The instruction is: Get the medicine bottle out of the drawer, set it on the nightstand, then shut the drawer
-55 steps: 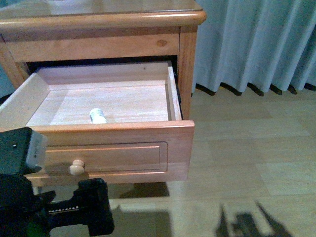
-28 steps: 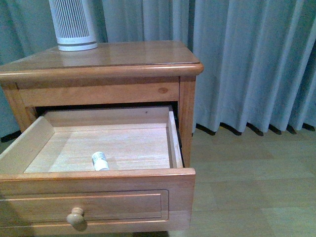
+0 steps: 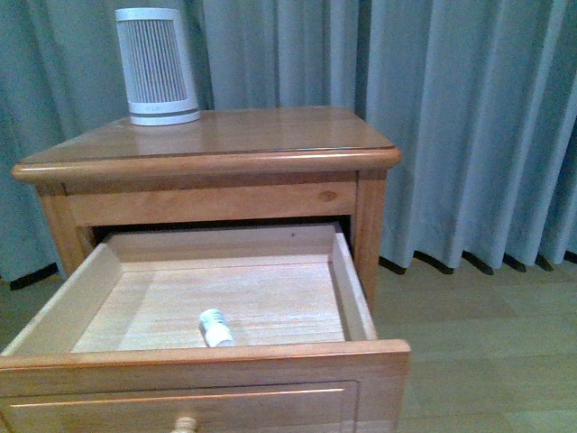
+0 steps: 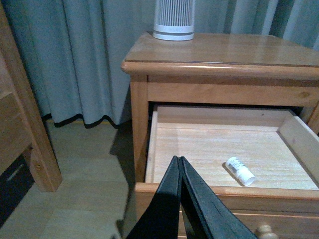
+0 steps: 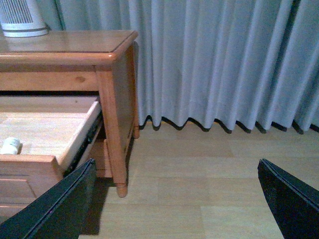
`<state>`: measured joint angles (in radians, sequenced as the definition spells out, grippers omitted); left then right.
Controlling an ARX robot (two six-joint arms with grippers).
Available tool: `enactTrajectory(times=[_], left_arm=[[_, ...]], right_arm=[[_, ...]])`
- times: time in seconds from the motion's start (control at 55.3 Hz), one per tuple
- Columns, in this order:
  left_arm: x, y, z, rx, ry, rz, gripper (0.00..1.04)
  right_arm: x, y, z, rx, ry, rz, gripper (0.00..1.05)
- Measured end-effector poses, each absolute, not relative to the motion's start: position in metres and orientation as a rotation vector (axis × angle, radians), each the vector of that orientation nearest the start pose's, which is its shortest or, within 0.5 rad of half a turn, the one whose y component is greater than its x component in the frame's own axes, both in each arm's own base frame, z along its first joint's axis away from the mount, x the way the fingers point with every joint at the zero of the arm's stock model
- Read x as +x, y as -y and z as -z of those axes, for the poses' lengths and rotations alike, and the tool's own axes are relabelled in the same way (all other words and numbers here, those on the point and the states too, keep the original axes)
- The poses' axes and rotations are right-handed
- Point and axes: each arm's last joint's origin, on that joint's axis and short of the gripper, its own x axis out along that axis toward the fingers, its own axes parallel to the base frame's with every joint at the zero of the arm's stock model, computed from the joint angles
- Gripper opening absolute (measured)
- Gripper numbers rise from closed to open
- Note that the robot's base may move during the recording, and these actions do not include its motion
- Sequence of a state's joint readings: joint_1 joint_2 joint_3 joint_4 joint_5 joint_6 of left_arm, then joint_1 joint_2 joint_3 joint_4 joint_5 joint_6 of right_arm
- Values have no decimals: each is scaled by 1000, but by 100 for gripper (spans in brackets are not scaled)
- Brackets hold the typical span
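The left gripper (image 4: 178, 159) is clamped shut on nothing and points toward the pulled-out drawer (image 3: 353, 287). The right gripper (image 5: 177, 164) is spread wide and empty above the floor (image 5: 199, 189), beside the nightstand (image 3: 270, 135). The bottle (image 3: 215, 327) lies on its side inside the drawer, just behind the front panel. Farther back, a ribbed cylinder (image 3: 158, 68) stands at the top's rear left corner, before a curtain (image 3: 469, 126).
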<state>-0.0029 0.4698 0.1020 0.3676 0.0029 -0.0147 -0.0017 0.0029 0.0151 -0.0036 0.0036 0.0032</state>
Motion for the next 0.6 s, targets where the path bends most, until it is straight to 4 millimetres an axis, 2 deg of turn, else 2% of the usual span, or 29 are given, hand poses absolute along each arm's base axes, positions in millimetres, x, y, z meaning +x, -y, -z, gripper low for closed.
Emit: enactTrajectory(times=[0.597], left_arm=[[113,0,-169,-13,4,2,4]], right_arm=[[97,0,-168,3,9,-2,98]])
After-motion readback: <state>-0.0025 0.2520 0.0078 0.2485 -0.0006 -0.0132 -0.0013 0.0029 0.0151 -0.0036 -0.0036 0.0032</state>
